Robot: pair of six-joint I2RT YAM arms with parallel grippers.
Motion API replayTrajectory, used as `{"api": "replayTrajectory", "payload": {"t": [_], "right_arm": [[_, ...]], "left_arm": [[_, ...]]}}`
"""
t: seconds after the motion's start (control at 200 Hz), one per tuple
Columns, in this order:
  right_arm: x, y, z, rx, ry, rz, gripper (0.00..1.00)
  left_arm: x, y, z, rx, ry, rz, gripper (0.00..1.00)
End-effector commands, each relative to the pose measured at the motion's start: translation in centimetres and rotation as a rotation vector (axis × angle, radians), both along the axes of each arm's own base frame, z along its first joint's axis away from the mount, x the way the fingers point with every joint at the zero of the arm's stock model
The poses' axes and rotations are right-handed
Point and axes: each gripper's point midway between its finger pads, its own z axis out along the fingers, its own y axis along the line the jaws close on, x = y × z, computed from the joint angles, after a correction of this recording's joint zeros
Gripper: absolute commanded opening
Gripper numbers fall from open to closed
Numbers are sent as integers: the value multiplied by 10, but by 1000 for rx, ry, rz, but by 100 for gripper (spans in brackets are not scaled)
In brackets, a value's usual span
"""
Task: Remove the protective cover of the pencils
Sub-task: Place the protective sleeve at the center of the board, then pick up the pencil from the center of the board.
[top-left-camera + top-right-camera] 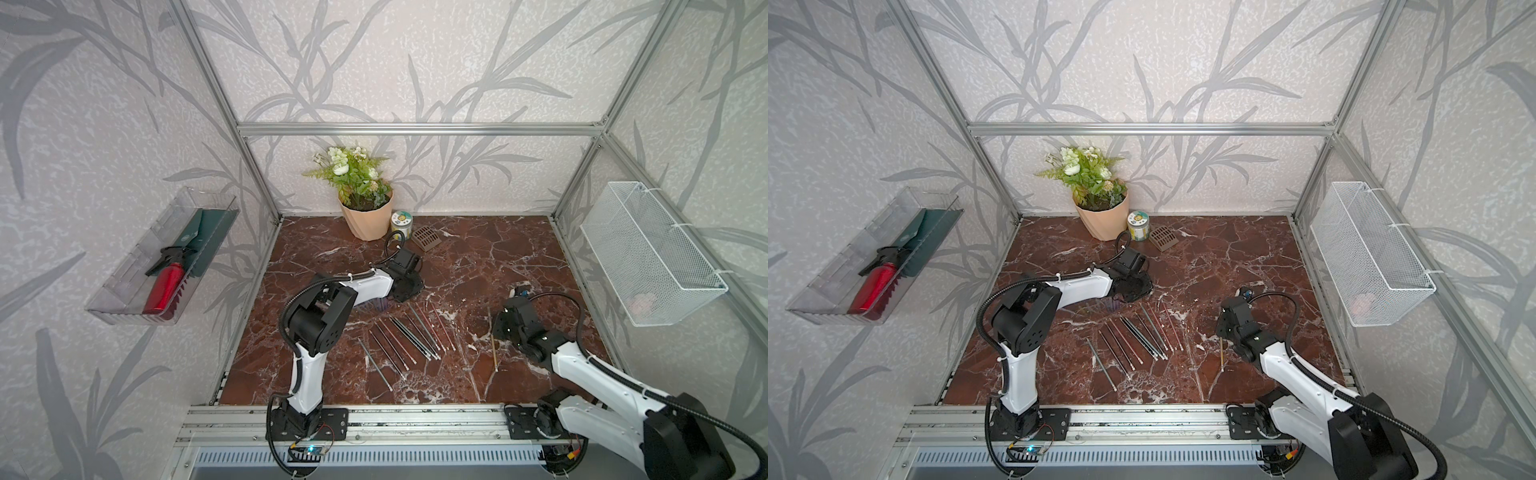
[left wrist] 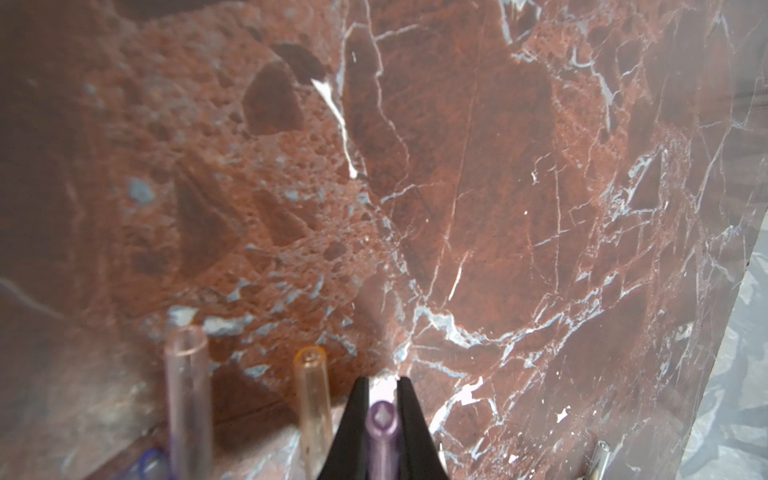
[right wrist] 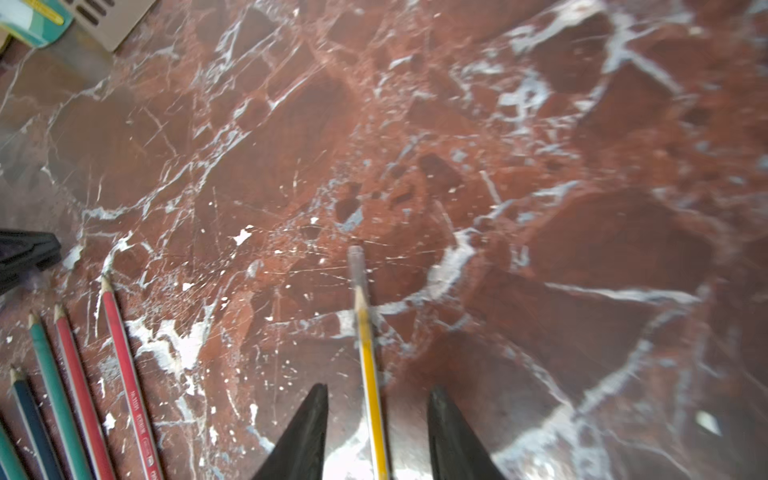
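Left end effector (image 2: 383,384) pinches a purple cap (image 2: 382,419), which I judge light and slick, while the right end effector (image 3: 376,395) stands spread astride the stiff yellow pencil (image 3: 365,345) on the bench (image 3: 582,208), its clear cap (image 3: 356,266) at the tip best gripped mid-length.

Glossy veined marble tabletop (image 3: 582,249), translucent smooth plastic caps (image 2: 311,390), glossy painted wood pencils (image 3: 129,374)
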Motion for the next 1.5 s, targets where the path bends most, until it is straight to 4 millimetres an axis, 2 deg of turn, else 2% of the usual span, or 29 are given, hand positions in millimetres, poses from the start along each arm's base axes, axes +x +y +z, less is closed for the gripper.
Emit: {"api": "replayTrajectory", "payload": {"t": [0.0,0.12,0.32,0.515,0.7,0.895,1.0,1.255,1.495], "right_arm": [[-16,-20,-2,-19,45,-107,41],[-26,-18,-8,7,81,-101,41],[-30,-1,-16,53,130,-15,40],[-35,12,-35,49,251,54,40],[-36,16,-45,29,324,81,40],[-35,23,-49,40,341,118,36],[-36,24,-52,39,359,125,34],[-39,26,-58,30,397,140,25],[-37,32,-59,36,399,170,16]], "left_arm": [[1,1,-5,39,17,-8,6],[1,2,-5,53,24,-11,7],[-1,4,-8,71,36,-13,9],[-2,9,-13,93,48,-6,12],[-3,8,-12,93,51,-11,16],[-4,10,-9,91,44,-11,18],[-5,11,-7,92,41,-12,23],[-5,11,-6,86,40,-12,23],[-8,12,5,67,28,-15,23]]}}
